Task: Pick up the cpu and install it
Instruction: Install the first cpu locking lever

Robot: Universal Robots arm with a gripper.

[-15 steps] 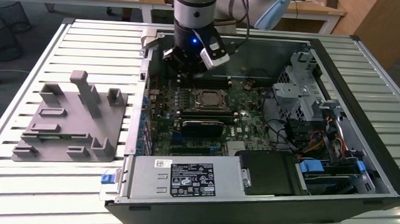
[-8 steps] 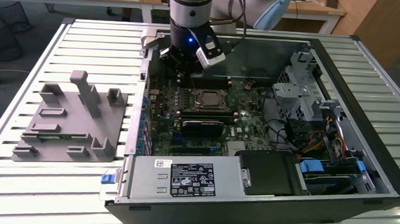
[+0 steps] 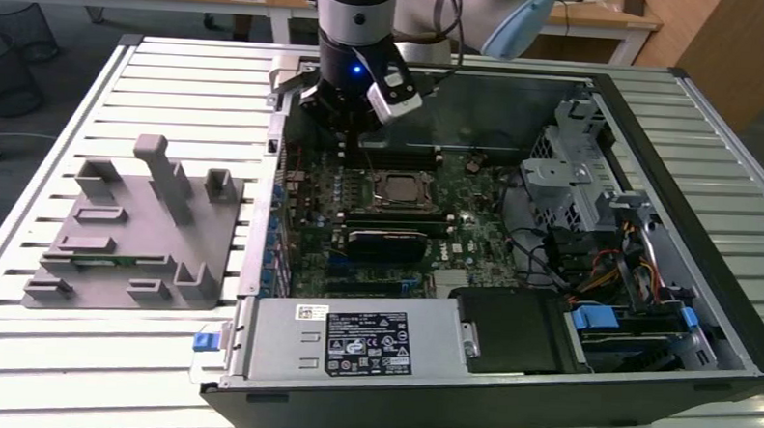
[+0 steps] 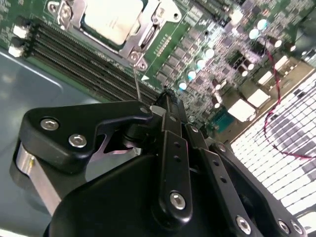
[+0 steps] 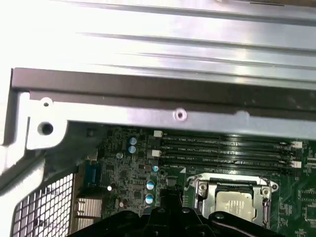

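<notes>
Silver-topped cpu [image 3: 401, 188]: it is lying flat in its socket on the motherboard [image 3: 480, 194], inside the open computer case [image 3: 477, 407], with a metal retaining frame sitting around its edges.

End effector [image 3: 351, 126]: I am hanging inside the case above the memory slots [image 3: 404, 159], close to the far wall. In the second wrist view my end effector [image 4: 167, 98] is showing its fingers pressed together, and I am seeing nothing pinched between them.

Direction to the chip: in the exterior view the cpu is sitting just past the memory slots from me, on the side nearer the camera and slightly towards the exterior view's right. I am hovering near it but apart from it, not touching.

Axis: the chip is square, so no long side is standing out. In the first wrist view the cpu [image 5: 237, 205] is lying with its edges running parallel to the memory slots [image 5: 222, 148].

Task standing: I am judging the chip to be seated in the socket already, since the cpu [image 4: 112, 17] is resting level inside the frame.

Surroundings: a grey plastic fixture [image 3: 122, 251] is standing on the slatted worktop [image 3: 92, 375], well apart from me, at the exterior view's left.
</notes>
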